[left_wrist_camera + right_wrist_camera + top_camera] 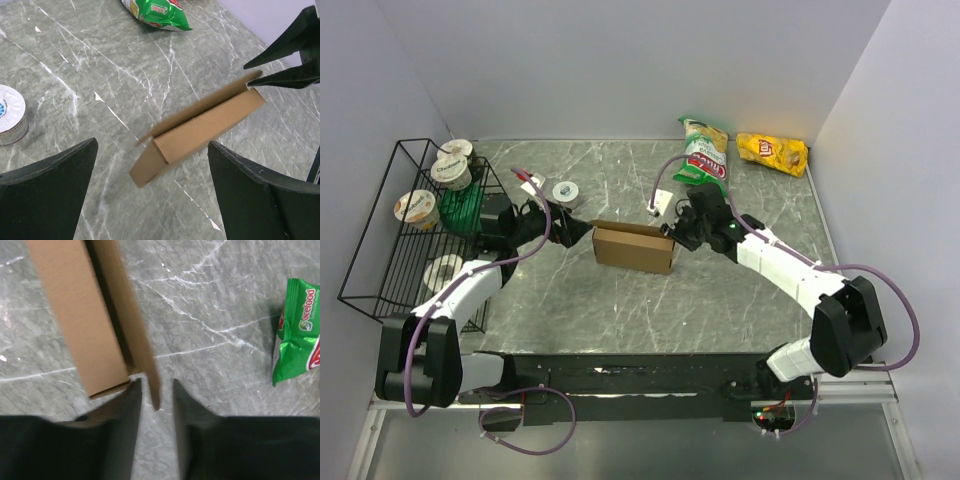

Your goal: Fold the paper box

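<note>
Box (pixel 633 248): mid-table (pixel 620 320), lying between the two arms.
Long axis: runs left to right in the top view, one short end towards each arm.
Facing: a thin side panel stands along one long side and juts past the right end, with a dark slot between it and the body.
Left tool (pixel 152 144): fingers wide apart, holding nothing, just off the left end.
Right tool (pixel 156 381): fingers narrowly apart, straddling the jutting panel's edge, with no clamp on it evident.
Step (judged): folding at the right end.
Doing it well: bend along the crease only. Brace the left end, since light card is likely to slide. Press evenly and avoid crushing the wall.
</note>
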Robot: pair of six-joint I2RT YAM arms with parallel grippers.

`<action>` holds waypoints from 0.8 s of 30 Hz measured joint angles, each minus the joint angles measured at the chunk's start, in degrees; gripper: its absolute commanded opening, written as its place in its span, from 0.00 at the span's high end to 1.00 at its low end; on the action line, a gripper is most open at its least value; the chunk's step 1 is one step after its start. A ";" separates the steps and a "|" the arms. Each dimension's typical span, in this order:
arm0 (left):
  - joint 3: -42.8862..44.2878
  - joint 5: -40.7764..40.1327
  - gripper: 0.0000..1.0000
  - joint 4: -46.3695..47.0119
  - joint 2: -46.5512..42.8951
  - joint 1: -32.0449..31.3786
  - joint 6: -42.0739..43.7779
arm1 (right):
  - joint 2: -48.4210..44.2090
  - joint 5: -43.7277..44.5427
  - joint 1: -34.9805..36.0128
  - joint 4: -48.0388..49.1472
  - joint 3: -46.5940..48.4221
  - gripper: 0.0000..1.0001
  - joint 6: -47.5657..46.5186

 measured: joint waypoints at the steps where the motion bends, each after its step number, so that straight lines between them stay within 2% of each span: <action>1: 0.00 0.00 0.02 0.00 -0.02 0.02 0.00 | -0.17 -0.22 0.00 0.00 -0.02 0.51 0.15; 10: -0.22 -0.04 0.02 0.02 -0.17 0.07 -0.22 | -5.90 -2.16 -0.59 1.36 -1.44 0.39 2.03; 19: -1.92 -3.30 0.02 1.11 -2.38 0.13 -3.06 | -11.41 -5.99 -1.57 2.16 -4.09 0.35 6.05; 21: -2.27 -5.22 0.01 1.20 -3.41 0.13 -4.76 | -13.62 -6.67 -1.99 3.13 -5.42 0.35 9.03; 22: -2.25 -7.23 0.02 1.11 -4.04 0.15 -6.82 | -16.11 -8.26 -3.54 4.28 -6.51 0.38 14.86; 24: -2.03 -8.13 0.03 0.26 -4.09 0.15 -8.02 | -16.26 -9.22 -4.46 4.44 -6.58 0.46 17.18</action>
